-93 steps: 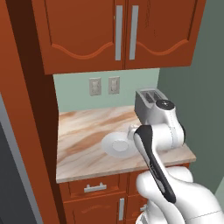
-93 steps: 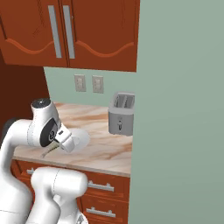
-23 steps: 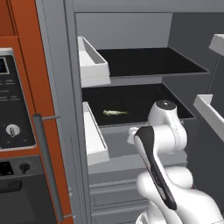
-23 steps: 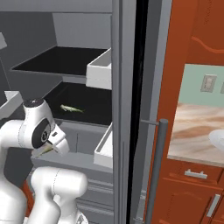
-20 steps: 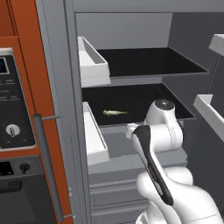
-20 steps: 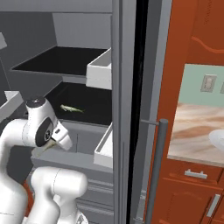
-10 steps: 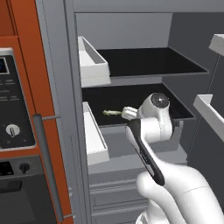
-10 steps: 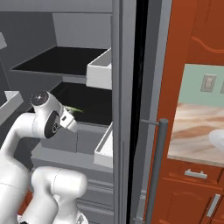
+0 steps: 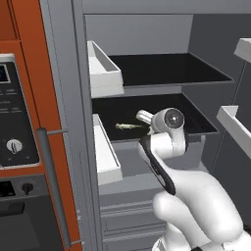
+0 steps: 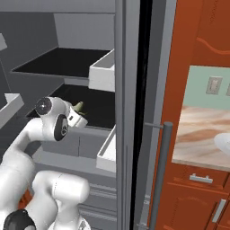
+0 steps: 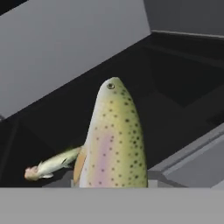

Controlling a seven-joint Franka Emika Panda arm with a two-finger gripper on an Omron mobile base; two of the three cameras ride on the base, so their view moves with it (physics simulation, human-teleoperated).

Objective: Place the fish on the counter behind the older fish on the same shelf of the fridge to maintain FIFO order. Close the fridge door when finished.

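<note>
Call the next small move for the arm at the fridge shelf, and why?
Probably keep reaching deeper into the fridge, past the older fish. The gripper is shut on the fish near the front of the shelf, and the older fish lies beside it, so the rear spot isn't reached.

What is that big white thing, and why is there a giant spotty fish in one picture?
The white thing is a robot arm in a pretend, computer-drawn kitchen. Two pictures come from cameras behind it, one on each side, looking into an open fridge. The third comes from a camera on the robot's hand, so whatever it holds looks huge. Its gripper is shut on the fish, which sticks up right in front of that camera. It isn't really giant! A thinner older fish already lies on the black shelf in the fridge; the hand camera shows it beside the held one. In the side views, the arm is reaching in toward that shelf.
</note>
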